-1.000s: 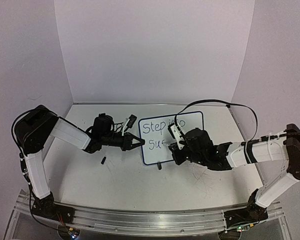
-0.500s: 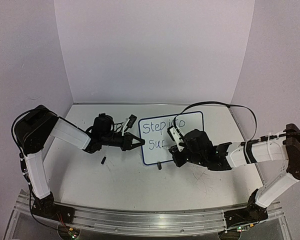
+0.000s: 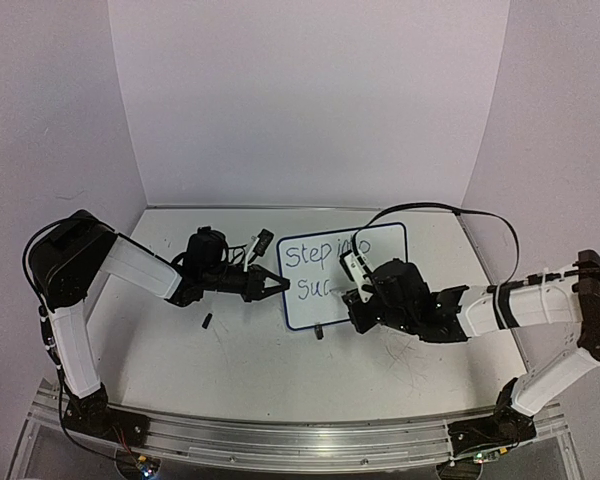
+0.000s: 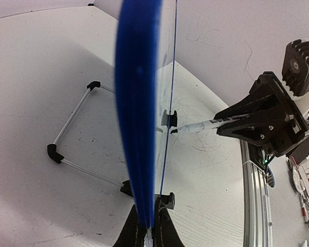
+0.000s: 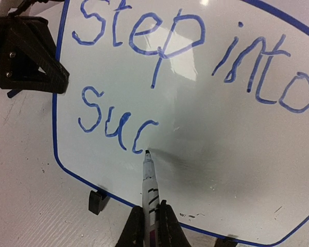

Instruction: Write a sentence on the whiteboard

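Observation:
The whiteboard [image 3: 310, 300] with a thin blue frame stands on small black feet mid-table. It also shows in the right wrist view [image 5: 206, 128] and edge-on in the left wrist view [image 4: 139, 103]. The sentence [image 5: 144, 77] reads "Step into" above "Suc" in blue marker. My left gripper [image 3: 278, 285] [image 4: 150, 226] is shut on the board's left edge. My right gripper [image 3: 352, 292] [image 5: 151, 218] is shut on a white marker [image 5: 149, 185]. The marker tip rests on the board just right of the "c". The marker also shows in the left wrist view [image 4: 195, 127].
A small black cap [image 3: 207, 321] lies on the table left of the board. The board's wire stand [image 4: 77, 139] spreads behind it. A metal rail [image 3: 280, 435] runs along the near table edge. Purple walls close in the back and sides.
The second line has grown from "Su" with a partial stroke to "Suc". My right gripper and marker have shifted slightly right. The left arm has not moved.

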Tool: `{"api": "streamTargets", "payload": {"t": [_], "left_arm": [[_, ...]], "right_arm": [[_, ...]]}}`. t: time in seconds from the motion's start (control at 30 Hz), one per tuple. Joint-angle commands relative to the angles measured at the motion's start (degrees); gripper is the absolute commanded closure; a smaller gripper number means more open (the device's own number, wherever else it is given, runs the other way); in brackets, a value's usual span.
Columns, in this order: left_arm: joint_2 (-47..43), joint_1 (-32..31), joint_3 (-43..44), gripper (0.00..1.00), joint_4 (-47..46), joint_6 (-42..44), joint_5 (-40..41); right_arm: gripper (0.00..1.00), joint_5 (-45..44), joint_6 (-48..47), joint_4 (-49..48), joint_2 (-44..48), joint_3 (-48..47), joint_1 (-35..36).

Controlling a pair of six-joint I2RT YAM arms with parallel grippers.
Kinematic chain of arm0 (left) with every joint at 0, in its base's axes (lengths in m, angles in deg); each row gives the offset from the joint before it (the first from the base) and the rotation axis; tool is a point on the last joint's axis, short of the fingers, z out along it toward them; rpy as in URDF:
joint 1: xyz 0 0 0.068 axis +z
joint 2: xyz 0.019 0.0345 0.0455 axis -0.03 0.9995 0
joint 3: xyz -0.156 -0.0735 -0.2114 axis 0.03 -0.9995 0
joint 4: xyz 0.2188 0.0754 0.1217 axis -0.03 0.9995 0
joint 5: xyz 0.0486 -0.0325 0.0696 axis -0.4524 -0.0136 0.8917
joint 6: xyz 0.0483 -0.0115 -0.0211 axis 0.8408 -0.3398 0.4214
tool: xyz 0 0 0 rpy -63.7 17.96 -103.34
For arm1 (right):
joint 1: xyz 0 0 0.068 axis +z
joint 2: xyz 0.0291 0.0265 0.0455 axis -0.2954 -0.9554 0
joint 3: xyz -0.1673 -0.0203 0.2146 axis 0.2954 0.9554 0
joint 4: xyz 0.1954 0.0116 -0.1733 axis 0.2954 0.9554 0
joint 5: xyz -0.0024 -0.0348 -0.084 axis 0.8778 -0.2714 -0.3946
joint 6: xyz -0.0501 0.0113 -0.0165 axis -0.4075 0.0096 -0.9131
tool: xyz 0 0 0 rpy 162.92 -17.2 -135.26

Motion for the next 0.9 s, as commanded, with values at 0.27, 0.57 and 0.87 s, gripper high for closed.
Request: {"api": "streamTargets", "payload": {"t": [0.27, 0.57, 0.87], "left_arm": [[-0.47, 0.52, -0.16, 1.00, 5.72, 3.24, 5.51], [-0.16, 0.52, -0.14, 1.00, 5.82, 3.38, 5.47], [-0.36, 0.52, -0.16, 1.00, 5.89, 3.46, 5.56]], "right_arm": [[1.00, -2.35, 2.19, -4.74, 2.09, -0.32, -2.38], [1.00, -3.15, 2.18, -4.75, 0.69, -1.08, -2.49], [1.00, -3.06, 1.84, -4.75, -0.51, -2.21, -2.45]]}}
